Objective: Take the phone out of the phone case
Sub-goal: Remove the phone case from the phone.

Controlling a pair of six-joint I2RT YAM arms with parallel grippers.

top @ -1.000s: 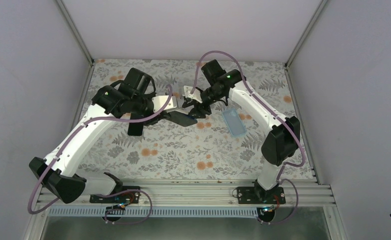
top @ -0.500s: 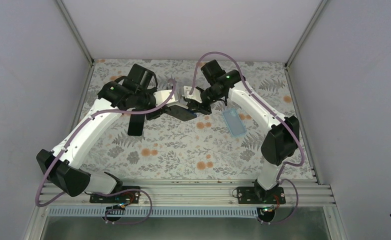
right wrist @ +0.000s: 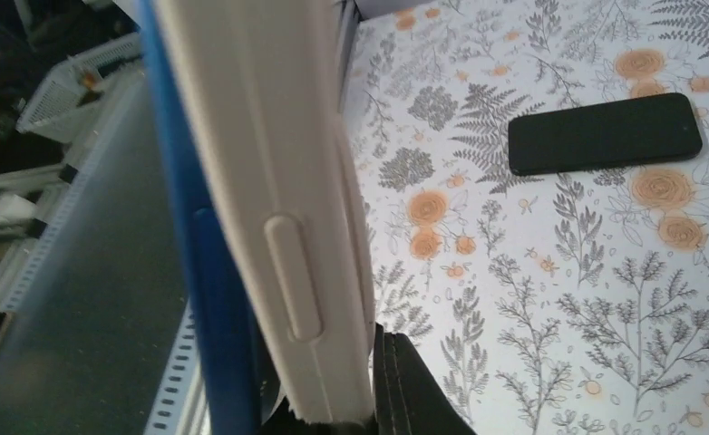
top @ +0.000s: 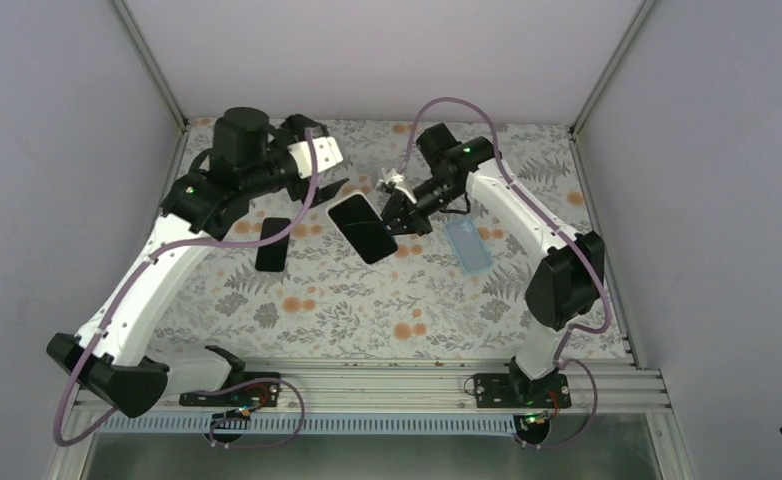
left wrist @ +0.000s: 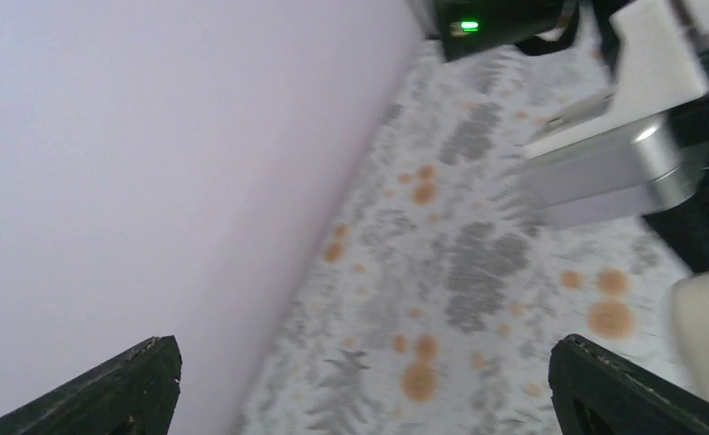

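The phone (top: pixel 361 228), its black screen facing up, hangs tilted above the table with my right gripper (top: pixel 394 212) shut on its right end. In the right wrist view my right gripper (right wrist: pixel 337 403) clamps the phone (right wrist: pixel 278 199) edge-on, showing its pinkish-beige side and a side button. The phone case (top: pixel 467 245), an empty light-blue shell, lies flat on the table to the right of that gripper. My left gripper (top: pixel 329 187) stands open up and to the left of the phone, apart from it. Nothing sits between the left gripper's (left wrist: pixel 360 381) fingers.
A plain black phone (top: pixel 272 243) lies flat on the floral table at the left, also visible as the black phone (right wrist: pixel 605 133) in the right wrist view. The back wall (left wrist: pixel 151 163) is close to the left gripper. The metal rail (top: pixel 367 385) runs along the near edge.
My left gripper opened, let go of the phone and rose toward the back wall. The right gripper, having shut on the phone, now holds it alone, screen up.
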